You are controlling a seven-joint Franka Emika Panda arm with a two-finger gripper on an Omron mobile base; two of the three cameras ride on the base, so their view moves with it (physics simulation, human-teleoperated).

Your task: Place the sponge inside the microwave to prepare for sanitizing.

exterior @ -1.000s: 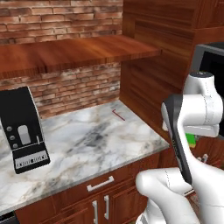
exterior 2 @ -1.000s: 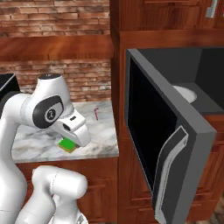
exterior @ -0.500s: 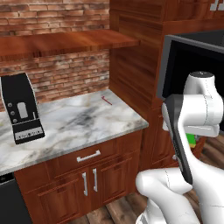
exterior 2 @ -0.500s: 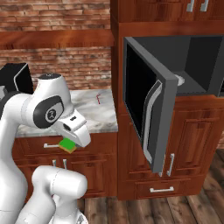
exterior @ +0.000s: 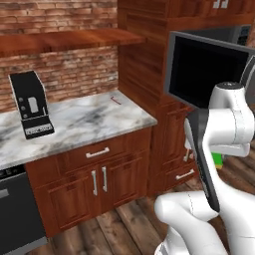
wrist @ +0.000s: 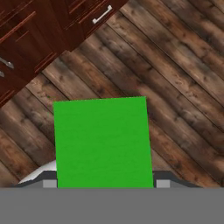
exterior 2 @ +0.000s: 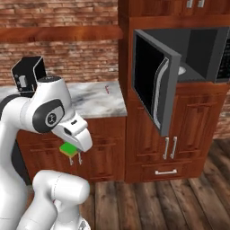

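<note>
The sponge [wrist: 103,142], a flat bright green block, is held between my gripper's [wrist: 106,184] finger tips above the wooden floor. From the right base view the sponge [exterior 2: 68,149] hangs under the hand with a yellowish layer beneath, and my gripper [exterior 2: 71,153] is shut on it in front of the lower cabinets. A bit of the green sponge [exterior: 217,159] peeks out behind the arm in the left base view. The microwave [exterior 2: 200,49] is built in up on the right, its dark glass door [exterior 2: 155,94] swung wide open and a pale turntable [exterior 2: 181,70] inside. Its door [exterior: 209,64] faces the left base view.
A marble counter [exterior: 89,119] carries a black coffee machine [exterior: 31,102] and a thin red stick [exterior: 115,100]. Wooden cabinets [exterior 2: 166,143] stand under the microwave, with plank floor [exterior 2: 170,202] in front. The open door juts out into the room at chest height.
The whole picture has shifted: the base has backed away, so counter and microwave look farther and floor shows. The sponge stays in my gripper.
</note>
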